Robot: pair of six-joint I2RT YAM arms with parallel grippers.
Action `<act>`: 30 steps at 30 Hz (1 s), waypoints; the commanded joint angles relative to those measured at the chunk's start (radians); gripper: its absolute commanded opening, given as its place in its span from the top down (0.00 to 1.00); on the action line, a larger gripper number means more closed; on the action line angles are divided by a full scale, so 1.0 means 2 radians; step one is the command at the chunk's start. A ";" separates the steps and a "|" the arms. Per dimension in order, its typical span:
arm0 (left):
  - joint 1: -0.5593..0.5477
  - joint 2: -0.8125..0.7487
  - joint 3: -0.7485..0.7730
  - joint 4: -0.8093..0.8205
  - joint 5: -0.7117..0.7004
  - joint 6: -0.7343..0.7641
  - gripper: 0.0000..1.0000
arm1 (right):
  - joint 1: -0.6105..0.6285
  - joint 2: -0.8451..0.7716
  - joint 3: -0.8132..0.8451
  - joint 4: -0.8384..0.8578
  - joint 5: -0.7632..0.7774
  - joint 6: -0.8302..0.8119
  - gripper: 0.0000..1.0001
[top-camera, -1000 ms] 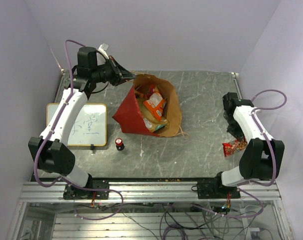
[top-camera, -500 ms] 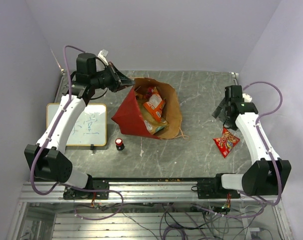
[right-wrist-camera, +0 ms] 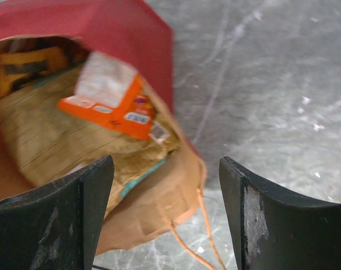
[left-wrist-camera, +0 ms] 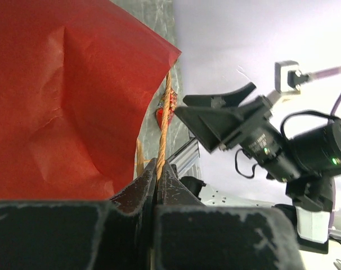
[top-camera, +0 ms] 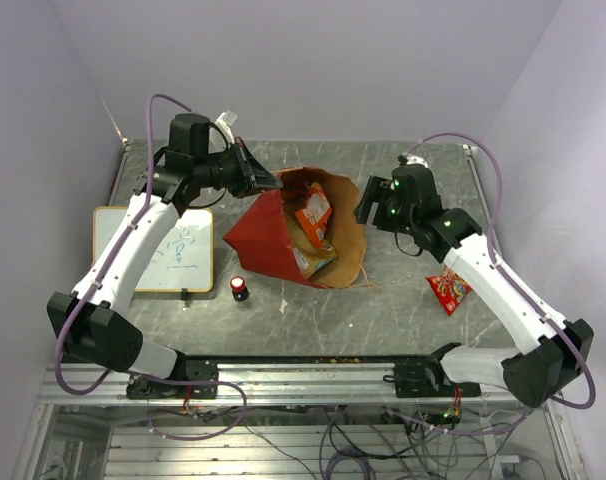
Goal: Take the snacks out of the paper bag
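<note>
The paper bag [top-camera: 251, 235], red outside and brown inside, lies tipped with its mouth toward the right. My left gripper [top-camera: 273, 183] is shut on its twisted cord handle [left-wrist-camera: 164, 126] at the far rim, beside the red wall [left-wrist-camera: 63, 95]. Inside the bag lie snacks: an orange packet [top-camera: 312, 207] on a tan pack [top-camera: 314, 256]. My right gripper [top-camera: 369, 204] hangs open just right of the mouth. In its wrist view, the orange packet [right-wrist-camera: 111, 101] and tan pack [right-wrist-camera: 52, 140] sit ahead of the open fingers [right-wrist-camera: 166, 169]. A small red packet [top-camera: 449, 288] lies on the table at the right.
A white board with writing [top-camera: 173, 250] lies at the left. A small red-and-black cylinder [top-camera: 240, 288] stands in front of the bag. The bag's other cord handle [right-wrist-camera: 207, 230] trails on the grey table. A metal rail [top-camera: 303, 380] runs along the near edge.
My right gripper let go of the small red packet at the right, opened, and swung left to the bag's mouth. My left gripper shifted slightly right with the handle.
</note>
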 commanded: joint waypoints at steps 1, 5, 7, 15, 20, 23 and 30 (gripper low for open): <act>0.002 -0.019 0.008 -0.010 -0.026 0.011 0.93 | 0.047 -0.021 -0.015 0.087 -0.002 -0.048 0.24; 0.002 -0.010 0.014 -0.001 -0.030 0.002 0.93 | 0.097 -0.018 -0.021 0.106 0.011 -0.074 0.24; 0.001 -0.010 0.005 0.014 -0.027 -0.014 0.93 | 0.123 -0.012 -0.021 0.103 0.028 -0.072 0.24; 0.002 0.028 0.033 -0.054 -0.009 0.032 0.93 | 0.225 0.038 -0.013 0.123 0.087 -0.116 0.23; 0.002 0.042 0.048 -0.077 -0.015 0.055 0.93 | 0.234 0.092 -0.022 0.230 0.181 -0.188 0.19; 0.002 0.046 0.057 -0.086 -0.024 0.065 0.93 | 0.233 0.139 -0.020 0.302 0.236 -0.224 0.13; 0.028 0.062 0.106 -0.117 -0.025 0.110 0.93 | 0.212 0.181 -0.023 0.376 0.211 -0.254 0.10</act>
